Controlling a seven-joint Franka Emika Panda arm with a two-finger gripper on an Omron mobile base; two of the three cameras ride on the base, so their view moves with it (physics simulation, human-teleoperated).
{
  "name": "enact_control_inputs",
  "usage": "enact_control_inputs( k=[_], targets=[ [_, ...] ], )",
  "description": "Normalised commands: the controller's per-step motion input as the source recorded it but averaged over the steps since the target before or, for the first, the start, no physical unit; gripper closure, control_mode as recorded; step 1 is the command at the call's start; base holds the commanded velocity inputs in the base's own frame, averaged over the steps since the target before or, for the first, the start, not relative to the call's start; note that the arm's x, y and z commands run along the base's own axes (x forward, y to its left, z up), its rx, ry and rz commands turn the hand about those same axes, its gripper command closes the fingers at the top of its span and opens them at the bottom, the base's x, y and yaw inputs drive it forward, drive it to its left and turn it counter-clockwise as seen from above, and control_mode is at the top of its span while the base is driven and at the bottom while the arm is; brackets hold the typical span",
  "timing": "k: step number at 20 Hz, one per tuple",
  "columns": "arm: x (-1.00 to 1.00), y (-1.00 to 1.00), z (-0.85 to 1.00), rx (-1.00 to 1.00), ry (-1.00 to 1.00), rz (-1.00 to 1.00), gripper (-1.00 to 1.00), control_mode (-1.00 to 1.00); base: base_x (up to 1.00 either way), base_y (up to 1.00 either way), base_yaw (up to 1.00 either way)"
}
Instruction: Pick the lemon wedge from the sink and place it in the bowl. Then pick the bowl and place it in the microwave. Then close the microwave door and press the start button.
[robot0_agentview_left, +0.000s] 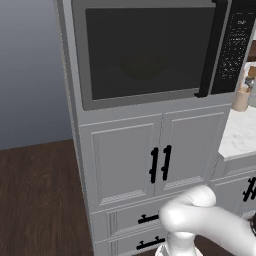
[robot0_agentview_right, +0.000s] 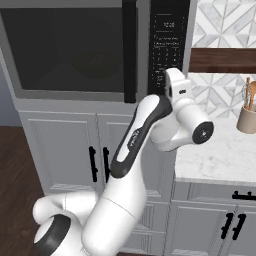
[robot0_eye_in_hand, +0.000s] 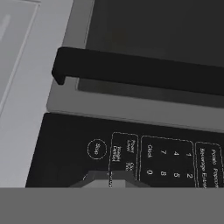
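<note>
The microwave (robot0_agentview_left: 150, 50) sits built into a tall grey cabinet, and its door (robot0_agentview_left: 145, 52) lies flat and closed against the frame, the long black handle (robot0_agentview_left: 212, 47) running upright along the door's 3 o'clock edge. Through the dark glass a faint round shape shows in the left base view; it may be the bowl (robot0_agentview_left: 142, 62), but it is too dim to be sure.

The black button panel (robot0_agentview_right: 167, 45) stands just beside the handle at the microwave's 3 o'clock side. In the right base view the white arm (robot0_agentview_right: 137, 150) rises from 7 o'clock and its hand reaches the lower part of this panel. The hand covers the fingertips there, so contact cannot be judged from this side.

In the hand view the picture is rolled, so the handle (robot0_eye_in_hand: 140, 72) runs across the top half and the panel (robot0_eye_in_hand: 127, 151) fills the lower half. The pincer (robot0_eye_in_hand: 109, 177) shows at 6 o'clock as two small dark tips drawn together with no gap between them, right up against the printed buttons, just below a pair of boxed labels. A round button (robot0_eye_in_hand: 96, 148) lies at 11 o'clock from the tips, and the number pad (robot0_eye_in_hand: 170, 164) lies at 2 o'clock from them.

Beyond the cabinet at 3 o'clock, a pale marble bench (robot0_agentview_right: 220, 155) carries a tan pot of utensils (robot0_agentview_right: 246, 117). Paired cabinet doors with black handles (robot0_agentview_left: 160, 162) stand under the microwave.
</note>
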Motion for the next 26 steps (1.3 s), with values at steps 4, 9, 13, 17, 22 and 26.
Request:
enact_control_inputs(
  k=[4, 9, 13, 17, 22, 26],
  targets=[
    [0.03, 0.0, 0.0, 0.01, 0.0, -0.07, 1.0, -1.0, 0.0, 0.0, 0.0],
    [0.37, 0.0, 0.0, 0.07, 0.0, -0.03, 1.0, -1.0, 0.0, 0.0, 0.0],
    [0.43, 0.0, 0.0, 0.04, 0.0, -0.05, 1.0, -1.0, 0.0, 0.0, 0.0],
    [0.39, -0.11, 0.0, 0.04, 0.0, -0.04, 1.0, -1.0, 0.0, 0.0, 0.0],
    [0.31, -0.15, 0.0, 0.03, 0.0, -0.01, 1.0, -1.0, 0.0, 0.0, 0.0],
    [0.24, -0.11, -0.06, 0.01, 0.0, 0.0, 1.0, -1.0, 0.0, 0.0, 0.0]
  ],
)
